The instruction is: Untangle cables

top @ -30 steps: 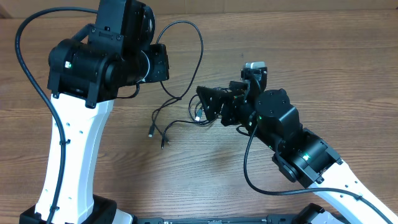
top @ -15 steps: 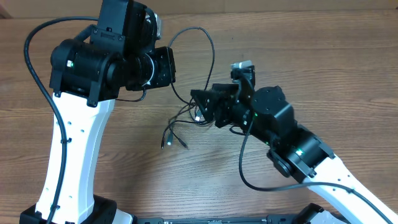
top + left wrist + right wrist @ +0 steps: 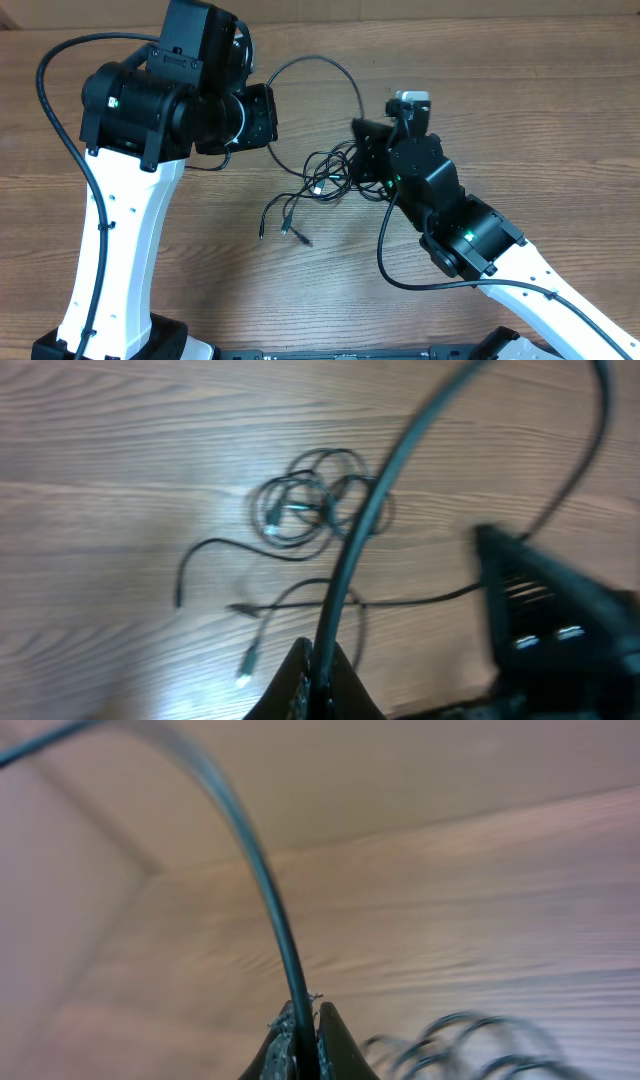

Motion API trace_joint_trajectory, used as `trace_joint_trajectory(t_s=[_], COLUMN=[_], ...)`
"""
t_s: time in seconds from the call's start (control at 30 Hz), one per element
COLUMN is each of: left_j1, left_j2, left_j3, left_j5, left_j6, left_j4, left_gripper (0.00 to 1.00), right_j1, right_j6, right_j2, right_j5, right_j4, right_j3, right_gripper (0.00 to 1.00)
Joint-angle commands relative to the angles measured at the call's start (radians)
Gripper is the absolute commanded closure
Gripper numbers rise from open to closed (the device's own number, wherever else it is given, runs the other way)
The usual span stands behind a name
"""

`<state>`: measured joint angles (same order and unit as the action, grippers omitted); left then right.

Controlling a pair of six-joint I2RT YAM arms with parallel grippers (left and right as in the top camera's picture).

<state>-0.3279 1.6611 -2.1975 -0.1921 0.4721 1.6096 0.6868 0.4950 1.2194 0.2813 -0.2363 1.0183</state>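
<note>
Cables [image 3: 322,182] sit bunched between the two grippers. The left gripper [image 3: 318,672] pinches one strand, with the knot ahead of its tips; right gripper [image 3: 304,1025] pinches a strand too, coils well below its tips.

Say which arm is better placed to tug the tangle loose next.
Probably right: the right pincer is shut on a thin black cord high above the knotted black cable bundle; the left pincer holds a cord farther away.
</note>
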Motion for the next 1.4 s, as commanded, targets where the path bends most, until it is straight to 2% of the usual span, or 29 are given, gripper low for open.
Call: trace_joint_trajectory(t_s=[0.0, 0.23, 0.43, 0.63, 0.77, 0.9, 1.23, 1.37], left_j1=[-0.007, -0.007, -0.006, -0.006, -0.006, -0.006, 0.016, 0.047], left_j2=[0.017, 0.020, 0.020, 0.020, 0.020, 0.020, 0.020, 0.020], left_j3=[0.003, 0.003, 0.003, 0.003, 0.003, 0.003, 0.003, 0.003], left_j5=[0.095, 0.037, 0.116, 0.197, 0.326, 0.409, 0.499, 0.547], left_j6=[0.015, 0.010, -0.007, 0.024, 0.113, 0.123, 0.146, 0.173], left_j4=[0.014, -0.018, -0.002, 0.021, 0.060, 0.080, 0.077, 0.077], left_gripper=[0.96, 0.96, 0.96, 0.96, 0.96, 0.96, 0.96, 0.96], right_j1=[-0.004, -0.004, -0.004, -0.004, -0.004, -0.013, -0.065, -0.065], right_j6=[-0.109, -0.206, -0.566, -0.770, -0.946, -1.095, -1.121, -1.113], right_j2=[0.000, -0.055, -0.092, -0.091, -0.091, -0.091, -0.091, -0.091], right_j5=[0.223, 0.213, 0.225, 0.417, 0.510, 0.560, 0.608, 0.608], right_j4=[0.028, 0.283, 0.576, 0.724, 0.818, 0.865, 0.848, 0.788], right_j3=[0.011, 0.011, 0.011, 0.011, 0.011, 0.011, 0.011, 0.011], right_gripper=[0.96, 0.96, 0.96, 0.96, 0.96, 0.96, 0.96, 0.96])
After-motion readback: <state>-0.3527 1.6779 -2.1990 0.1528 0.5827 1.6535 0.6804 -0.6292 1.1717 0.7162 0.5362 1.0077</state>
